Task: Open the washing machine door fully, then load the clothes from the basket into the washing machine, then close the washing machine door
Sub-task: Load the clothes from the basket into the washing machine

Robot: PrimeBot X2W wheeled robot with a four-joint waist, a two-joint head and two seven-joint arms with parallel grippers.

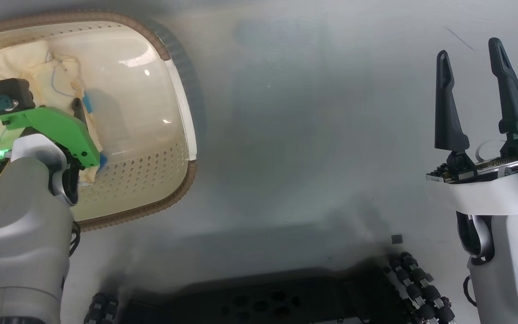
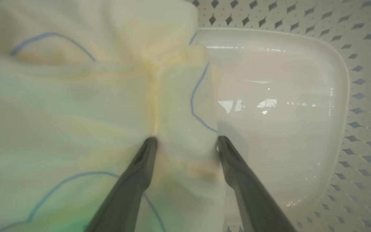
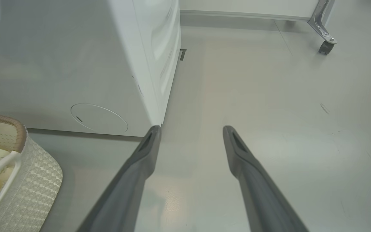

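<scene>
- The basket [image 1: 182, 189] is seen at the upper left of the head view, set on the grey floor [image 1: 313, 135]. A brown rim, a perforated cream wall and a white handle on its right-hand side are noted.
- The clothes [image 1: 20, 76] are bunched in the left half of the basket. The right half of its glossy bottom is bare.
- The left gripper [image 2: 186, 139] is placed inside the basket. In the left wrist view its fingers are spread wide and the tips are pressed against the cream cloth. A fold with a thin blue line lies between them, and nothing is clamped.
- The right gripper [image 1: 468, 49] is held at the right of the head view, over bare floor and well apart from the basket. Its fingers are wide apart with nothing between them.
- The washing machine [image 3: 60, 64] is seen at the upper left of the right wrist view, with a round flap [image 3: 99, 117] low on its front. The basket is found at the lower left of that view, near the machine.
- A caster [image 3: 325, 47] is noted at the upper right of the same view.
</scene>
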